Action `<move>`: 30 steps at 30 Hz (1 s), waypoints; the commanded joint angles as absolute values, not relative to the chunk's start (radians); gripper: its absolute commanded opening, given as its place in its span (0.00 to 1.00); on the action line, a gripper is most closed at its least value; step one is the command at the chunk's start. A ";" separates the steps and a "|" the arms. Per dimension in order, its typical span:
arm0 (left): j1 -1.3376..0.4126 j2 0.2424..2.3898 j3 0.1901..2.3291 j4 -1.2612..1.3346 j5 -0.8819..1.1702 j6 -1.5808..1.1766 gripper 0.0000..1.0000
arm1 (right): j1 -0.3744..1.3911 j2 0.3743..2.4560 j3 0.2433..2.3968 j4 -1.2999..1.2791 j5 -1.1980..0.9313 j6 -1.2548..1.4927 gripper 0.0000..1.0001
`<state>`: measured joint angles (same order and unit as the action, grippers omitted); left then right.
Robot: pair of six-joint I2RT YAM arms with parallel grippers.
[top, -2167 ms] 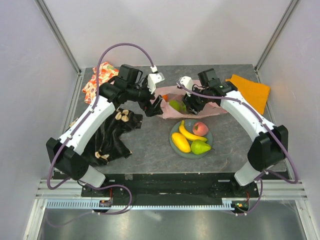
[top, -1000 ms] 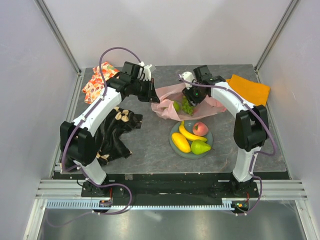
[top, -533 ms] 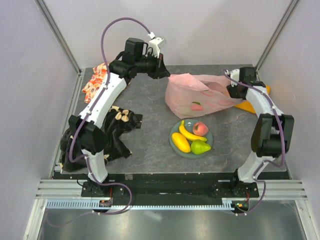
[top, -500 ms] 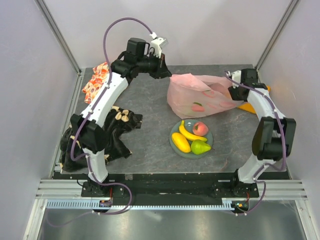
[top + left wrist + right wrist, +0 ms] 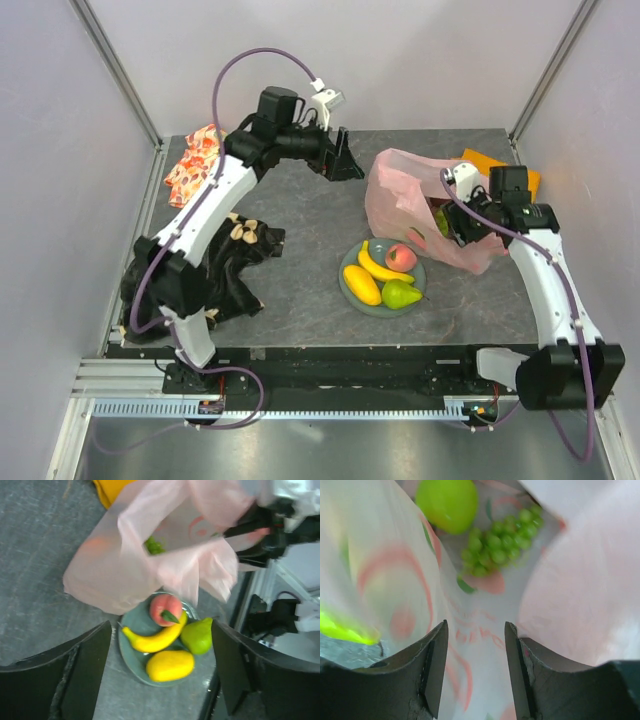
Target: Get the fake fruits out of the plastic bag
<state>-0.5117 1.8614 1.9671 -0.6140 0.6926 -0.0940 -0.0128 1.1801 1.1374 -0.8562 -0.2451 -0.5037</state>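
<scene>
**A:** How far along is it?

**B:** Four fruits are out. The banana [image 5: 380,268], mango [image 5: 361,285], pear [image 5: 400,294] and peach [image 5: 401,257] lie on the plate [image 5: 349,264], mid-surface [image 5: 300,290].

**A:** And the rest?

**B:** The grapes [image 5: 495,542] and a green apple [image 5: 447,502] are still inside the plastic bag [image 5: 400,195], which stands bunched up just beyond the plate, to its right. (A blurred yellow-green patch low behind the film may be another fruit; I can't tell.)

**A:** The jaws?

**B:** The left jaws are released, spread wide and empty, in the air well clear of the bag. The right jaws are at the bag's mouth, partly apart with pink film across the gap. Whether they pinch it, I cannot tell.

**A:** Past halfway, then?

**B:** I'd judge so, with at least two fruits left to lift out.
</scene>
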 commanded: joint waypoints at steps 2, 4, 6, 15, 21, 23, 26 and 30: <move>-0.515 1.684 1.858 -0.534 0.798 -0.109 0.99 | 0.040 1.374 1.278 -0.801 -0.365 -0.474 0.56; -0.517 1.697 1.850 -0.531 0.828 -0.187 0.99 | 0.083 1.438 1.328 -0.773 -0.354 -0.457 0.56; -0.528 1.687 1.803 -0.439 0.870 -0.304 0.99 | 0.124 1.491 1.383 -0.767 -0.370 -0.442 0.56; -0.571 1.804 1.802 -0.466 0.673 -0.419 0.99 | 0.225 1.504 1.369 -0.717 -0.453 -0.270 0.56; -0.620 1.884 1.832 -0.508 0.565 -0.434 0.95 | 0.253 1.471 1.289 -0.680 -0.479 -0.180 0.57; -0.636 1.902 1.827 -0.515 0.532 -0.414 0.62 | 0.253 1.468 1.282 -0.683 -0.488 -0.175 0.57; -0.647 1.902 1.812 -0.529 0.489 -0.364 0.02 | 0.253 1.471 1.282 -0.690 -0.450 -0.204 0.57; -0.621 1.832 1.751 -0.583 0.514 -0.282 0.02 | 0.249 1.494 1.289 -0.678 -0.258 -0.244 0.59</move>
<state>-0.6453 1.9099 1.7920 -0.5407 0.5346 -0.3786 0.2527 1.5009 1.2854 -0.7155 -0.4114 -0.2157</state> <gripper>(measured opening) 0.028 0.585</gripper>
